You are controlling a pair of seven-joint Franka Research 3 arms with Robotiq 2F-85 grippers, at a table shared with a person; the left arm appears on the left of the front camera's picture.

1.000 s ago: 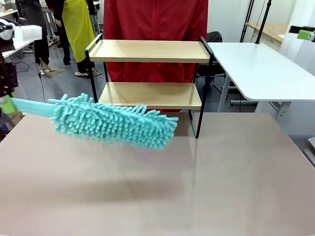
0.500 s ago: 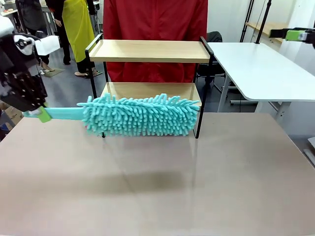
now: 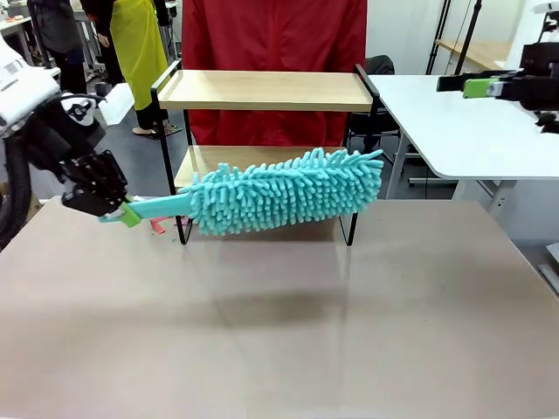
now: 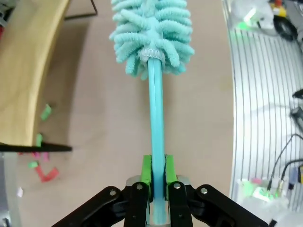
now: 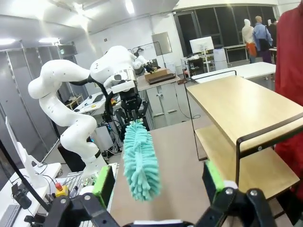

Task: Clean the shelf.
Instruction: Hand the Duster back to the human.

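The shelf sits at the table's far edge; left gripper clamps the teal duster, right gripper gapes empty. A hard sweep could probably shove that light rack.

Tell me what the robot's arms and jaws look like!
The arms are white and rounded, with chunky joints, like the left arm seen from the right wrist camera. A black cable loops beside its wrist in the front view. The left gripper is black with bright green pads and small silver screws. The right gripper has the same black fingers and green pads.
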